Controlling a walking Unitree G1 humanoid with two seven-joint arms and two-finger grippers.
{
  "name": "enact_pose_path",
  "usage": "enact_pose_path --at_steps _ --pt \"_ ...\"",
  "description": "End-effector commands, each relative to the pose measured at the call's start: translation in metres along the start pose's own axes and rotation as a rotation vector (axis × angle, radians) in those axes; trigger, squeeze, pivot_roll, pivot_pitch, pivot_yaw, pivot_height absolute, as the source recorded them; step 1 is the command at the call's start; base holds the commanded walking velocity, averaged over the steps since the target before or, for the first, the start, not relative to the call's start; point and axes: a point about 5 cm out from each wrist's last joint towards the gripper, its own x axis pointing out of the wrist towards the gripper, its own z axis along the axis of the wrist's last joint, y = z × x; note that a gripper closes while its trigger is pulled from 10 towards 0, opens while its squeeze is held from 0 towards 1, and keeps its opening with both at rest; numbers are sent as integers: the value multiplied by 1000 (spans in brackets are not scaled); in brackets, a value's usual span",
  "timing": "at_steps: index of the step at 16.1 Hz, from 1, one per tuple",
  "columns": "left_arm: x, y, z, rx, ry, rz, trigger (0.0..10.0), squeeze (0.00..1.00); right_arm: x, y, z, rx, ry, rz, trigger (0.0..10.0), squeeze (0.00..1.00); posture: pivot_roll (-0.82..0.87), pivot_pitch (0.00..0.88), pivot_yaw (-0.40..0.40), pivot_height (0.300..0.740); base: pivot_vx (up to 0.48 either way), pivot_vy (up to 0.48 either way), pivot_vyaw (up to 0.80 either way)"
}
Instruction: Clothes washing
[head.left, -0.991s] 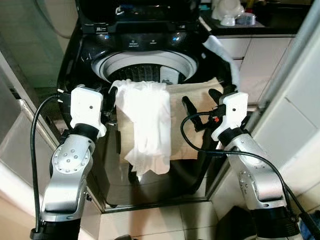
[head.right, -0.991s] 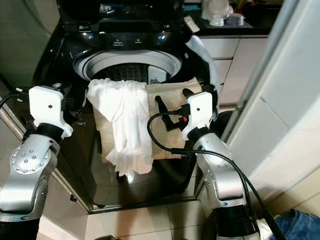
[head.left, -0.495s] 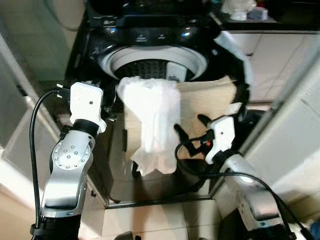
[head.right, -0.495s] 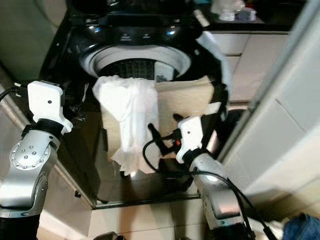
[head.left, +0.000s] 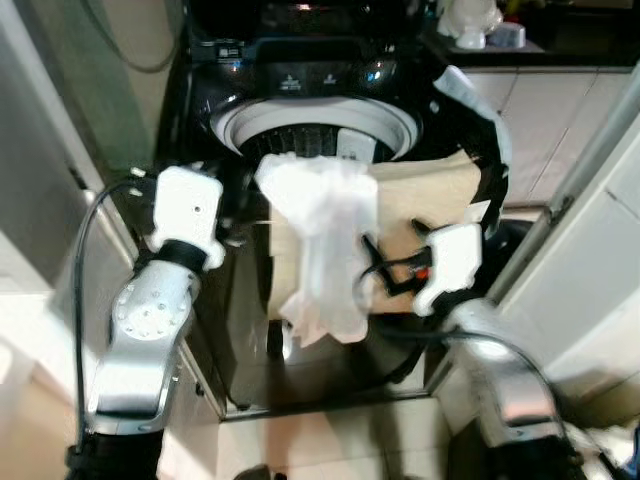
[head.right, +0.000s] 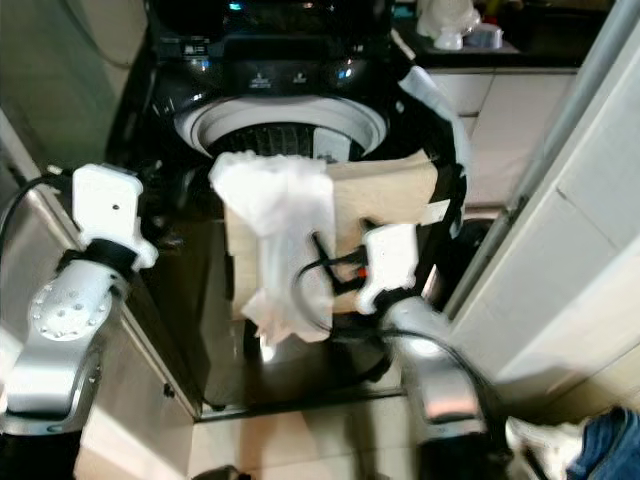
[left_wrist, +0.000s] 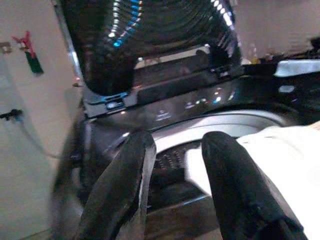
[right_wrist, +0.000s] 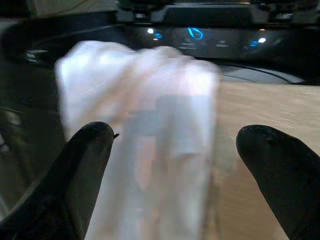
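As the right gripper (right_wrist: 175, 150), fingers spread wide, closes in on the white cloth (head.left: 322, 245) draped over the washer (head.left: 300, 75) rim, the left gripper (left_wrist: 175, 165) waits open beside it; a grasp looks near.

Both head cameras look forward and steeply down from above onto the top-loading washing machine (head.left: 310, 110), the two views offset sideways but sharing the drum opening, the white cloth (head.left: 320, 240) draped over the front rim and both silver arms. The left wrist camera sits low and close beside the machine, facing along its own black fingers (left_wrist: 120, 190) toward the raised lid (left_wrist: 150, 40) and control panel. The right wrist camera faces the machine front at very near range, blurred, sharing the white cloth (right_wrist: 145, 130) and panel lights with the head views.
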Motion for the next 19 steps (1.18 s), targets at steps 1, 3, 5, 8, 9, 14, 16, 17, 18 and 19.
enact_pose_path --at_steps 1,3,5,8,9,14,16,17,18,19 --pt "2 -5 1 -8 -5 -14 10000 0 0 -8 -1 -27 8 -23 10000 82 -48 0 21 740 0 0 0" --pt "2 -5 3 -19 -11 -9 10000 0 3 -9 -8 15 36 -37 10000 78 -40 0 22 740 0 0 0" --pt "0 -3 5 -21 -20 -5 10000 0 4 -6 -22 49 91 -44 10000 86 -26 0 25 740 0 0 0" --pt "-7 4 6 -9 -8 10 10000 0 0 13 -58 83 208 45 10000 86 8 0 51 740 0 0 0" --pt "-8 6 6 -7 -5 13 10000 0 1 18 -65 58 224 64 10000 86 13 0 55 740 0 0 0" --pt "-16 3 1 19 32 -21 10000 0 53 3 -40 -186 109 -126 0 0 70 15 61 740 0 0 0" --pt "-18 -3 0 13 36 -21 10000 0 65 -8 -29 -215 77 -217 0 0 80 14 46 740 0 0 0" --pt "-21 -5 0 17 41 -21 10000 0 69 -11 -26 -235 75 -242 0 0 92 20 35 740 0 0 0" --pt "-23 -7 -1 25 52 -20 10000 0 73 -12 -23 -248 71 -245 0 0 109 28 23 740 0 0 0" --pt "-26 -7 0 29 56 -14 10000 0 76 -11 -20 -248 61 -238 0 0 118 38 17 740 0 0 0"
